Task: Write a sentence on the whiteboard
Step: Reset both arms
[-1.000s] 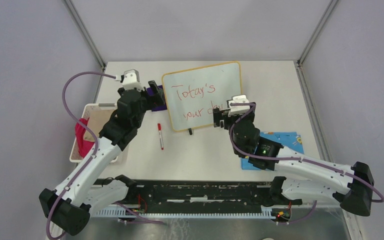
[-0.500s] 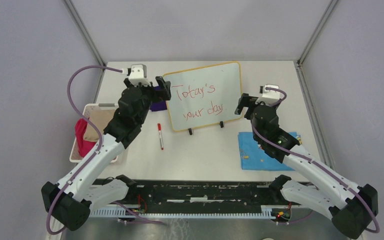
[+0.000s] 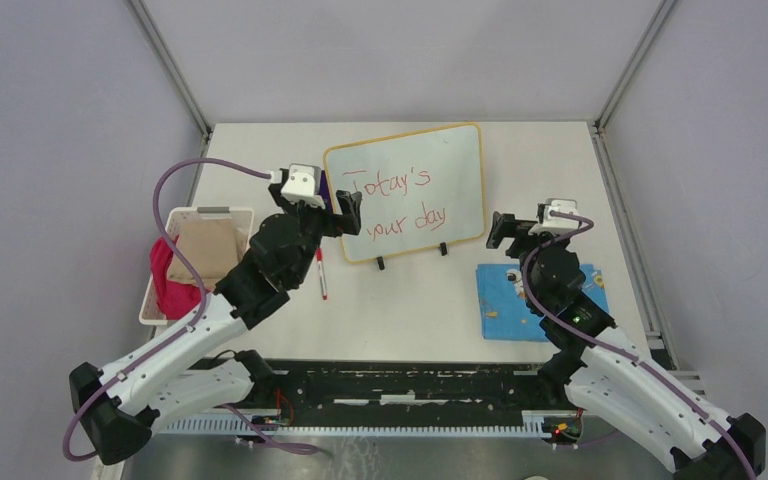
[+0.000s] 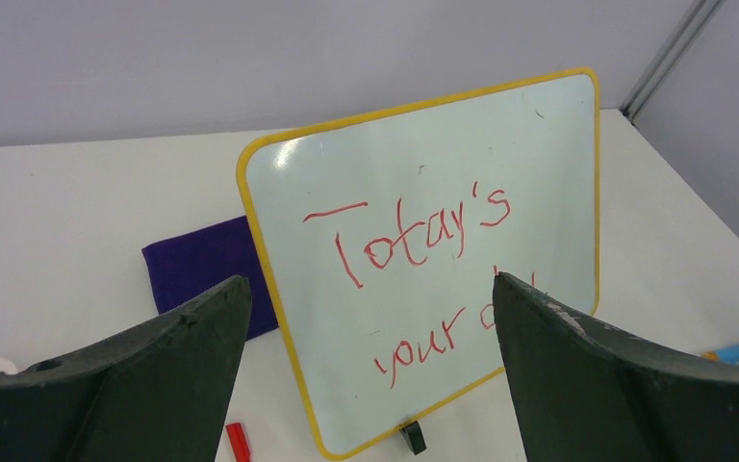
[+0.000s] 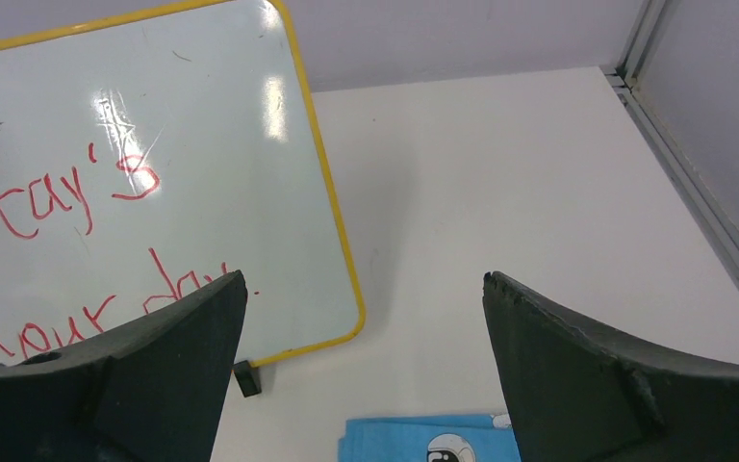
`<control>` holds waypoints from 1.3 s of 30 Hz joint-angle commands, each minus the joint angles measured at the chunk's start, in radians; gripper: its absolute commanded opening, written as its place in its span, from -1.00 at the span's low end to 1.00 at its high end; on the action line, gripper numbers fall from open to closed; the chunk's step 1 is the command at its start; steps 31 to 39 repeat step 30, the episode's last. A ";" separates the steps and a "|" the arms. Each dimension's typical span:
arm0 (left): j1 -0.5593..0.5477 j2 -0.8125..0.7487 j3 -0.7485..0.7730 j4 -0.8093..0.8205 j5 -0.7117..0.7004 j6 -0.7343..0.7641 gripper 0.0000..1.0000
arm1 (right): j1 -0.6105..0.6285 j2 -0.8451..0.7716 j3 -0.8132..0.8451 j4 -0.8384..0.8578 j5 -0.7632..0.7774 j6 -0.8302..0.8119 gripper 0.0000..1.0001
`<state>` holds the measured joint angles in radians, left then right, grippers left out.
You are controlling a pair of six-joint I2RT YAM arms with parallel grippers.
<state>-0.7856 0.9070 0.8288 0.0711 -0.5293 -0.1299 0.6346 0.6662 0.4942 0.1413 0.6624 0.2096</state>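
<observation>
Both claws stay wide open, gripping nothing. Now the right gripper [image 3: 500,230] is off the lower right corner of the whiteboard [image 3: 460,165] and hangs just right of it, near the blue cloth [image 3: 500,295], so the sentence [image 3: 400,200] shows whole again. Meanwhile the left gripper [image 3: 345,212] is a little further right, by the board's left edge; the board itself hasn't budged, standing mid-back on the table [image 3: 560,170].
</observation>
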 commanded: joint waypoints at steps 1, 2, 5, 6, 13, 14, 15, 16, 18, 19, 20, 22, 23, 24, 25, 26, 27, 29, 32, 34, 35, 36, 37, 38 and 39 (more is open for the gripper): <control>-0.017 0.003 0.001 0.061 -0.052 0.041 0.99 | 0.008 -0.013 -0.022 0.127 -0.010 -0.102 0.96; -0.019 0.003 0.000 0.063 -0.060 0.041 0.99 | 0.013 -0.019 -0.032 0.148 -0.025 -0.117 0.96; -0.023 0.005 -0.003 0.067 -0.080 0.042 0.99 | 0.019 -0.042 -0.070 0.203 -0.023 -0.131 0.96; -0.024 0.006 -0.003 0.067 -0.082 0.043 0.99 | 0.018 -0.048 -0.083 0.220 0.011 -0.115 0.96; -0.027 0.018 -0.003 0.067 -0.083 0.029 0.99 | 0.019 -0.090 -0.173 0.332 0.011 -0.110 0.96; -0.029 0.022 -0.003 0.066 -0.082 0.021 0.99 | 0.019 -0.091 -0.187 0.360 -0.008 -0.109 0.96; -0.029 0.026 -0.002 0.065 -0.079 0.016 0.99 | 0.018 -0.091 -0.204 0.383 -0.029 -0.105 0.96; -0.029 0.030 -0.002 0.063 -0.073 0.016 0.99 | 0.018 -0.088 -0.219 0.418 -0.055 -0.097 0.96; -0.030 0.041 0.003 0.057 -0.066 0.015 0.99 | 0.018 -0.077 -0.241 0.470 -0.127 -0.077 0.96; -0.030 0.046 0.005 0.053 -0.064 0.015 0.99 | 0.019 -0.071 -0.246 0.480 -0.156 -0.065 0.96; -0.032 0.049 0.007 0.050 -0.063 0.014 0.99 | 0.019 -0.057 -0.247 0.487 -0.188 -0.051 0.96; -0.032 0.055 0.009 0.045 -0.057 0.014 0.99 | 0.022 -0.031 -0.238 0.482 -0.228 -0.026 0.96; -0.032 0.056 0.009 0.044 -0.053 0.016 0.99 | 0.025 -0.018 -0.232 0.477 -0.239 -0.017 0.96; -0.032 0.057 0.010 0.042 -0.052 0.016 0.99 | 0.029 -0.010 -0.227 0.472 -0.243 -0.012 0.96; -0.032 0.057 0.010 0.041 -0.053 0.015 0.99 | 0.033 -0.006 -0.223 0.471 -0.242 -0.012 0.96; -0.032 0.058 0.009 0.041 -0.056 0.016 0.99 | 0.035 -0.004 -0.224 0.471 -0.240 -0.013 0.96; -0.032 0.059 0.008 0.042 -0.061 0.014 0.99 | 0.038 -0.004 -0.223 0.470 -0.234 -0.013 0.96; -0.032 0.059 0.003 0.051 -0.080 0.001 0.99 | 0.043 -0.010 -0.228 0.474 -0.219 -0.013 0.96; -0.032 0.059 0.001 0.056 -0.082 0.000 0.99 | 0.043 -0.015 -0.231 0.476 -0.209 -0.012 0.96; -0.032 0.059 0.001 0.056 -0.082 0.000 0.99 | 0.043 -0.015 -0.231 0.476 -0.209 -0.012 0.96; -0.032 0.059 0.001 0.056 -0.082 0.000 0.99 | 0.043 -0.015 -0.231 0.476 -0.209 -0.012 0.96; -0.032 0.059 0.001 0.056 -0.082 0.000 0.99 | 0.043 -0.015 -0.231 0.476 -0.209 -0.012 0.96; -0.032 0.059 0.001 0.056 -0.082 0.000 0.99 | 0.043 -0.015 -0.231 0.476 -0.209 -0.012 0.96; -0.032 0.059 0.001 0.056 -0.082 0.000 0.99 | 0.043 -0.015 -0.231 0.476 -0.209 -0.012 0.96; -0.032 0.059 0.001 0.056 -0.082 0.000 0.99 | 0.043 -0.015 -0.231 0.476 -0.209 -0.012 0.96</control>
